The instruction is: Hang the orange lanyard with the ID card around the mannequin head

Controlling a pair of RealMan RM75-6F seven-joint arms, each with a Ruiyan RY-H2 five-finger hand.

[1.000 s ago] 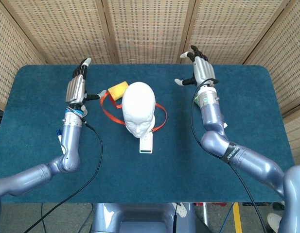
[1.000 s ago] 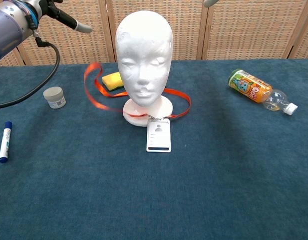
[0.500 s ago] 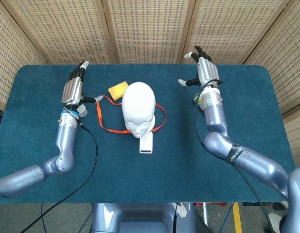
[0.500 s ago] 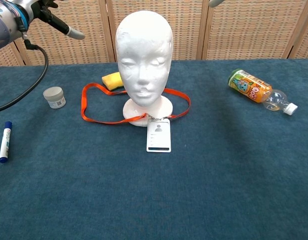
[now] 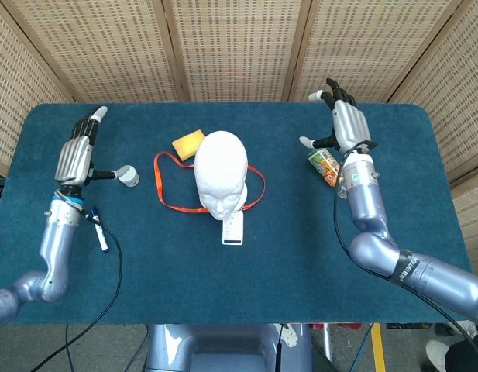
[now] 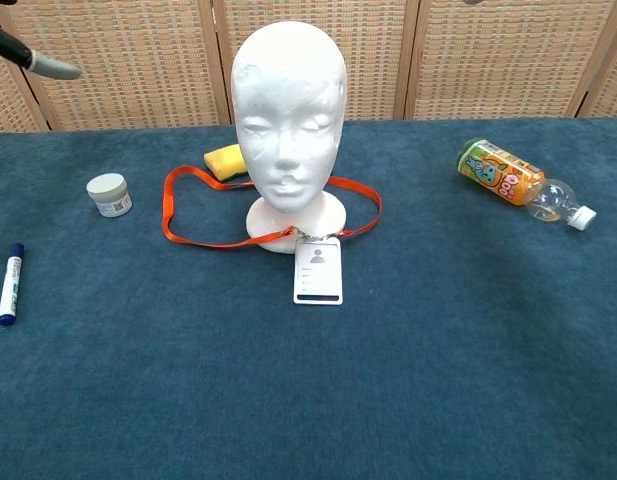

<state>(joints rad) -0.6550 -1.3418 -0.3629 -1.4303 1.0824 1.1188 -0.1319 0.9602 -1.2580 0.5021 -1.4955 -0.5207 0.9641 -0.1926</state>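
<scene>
The white mannequin head [image 5: 221,172] [image 6: 288,110] stands upright at the table's middle. The orange lanyard [image 5: 163,189] [image 6: 188,205] lies on the cloth as a loop around the head's base, wider on the robot's left. Its white ID card [image 5: 232,229] [image 6: 318,271] lies flat in front of the base. My left hand [image 5: 77,151] hovers open far to the left, fingers straight, holding nothing; only a fingertip [image 6: 48,66] shows in the chest view. My right hand [image 5: 345,124] is raised open at the right, away from the lanyard.
A yellow sponge [image 5: 187,143] [image 6: 225,160] lies behind the head. A small white jar [image 5: 128,176] [image 6: 109,194] and a blue marker [image 5: 99,232] [image 6: 8,284] lie at the left. An orange drink bottle [image 5: 324,167] [image 6: 518,183] lies on its side at the right.
The lanyard's left part dropped from my left hand onto the cloth. The left hand then drew away to the left, and the right hand drifted to the right.
</scene>
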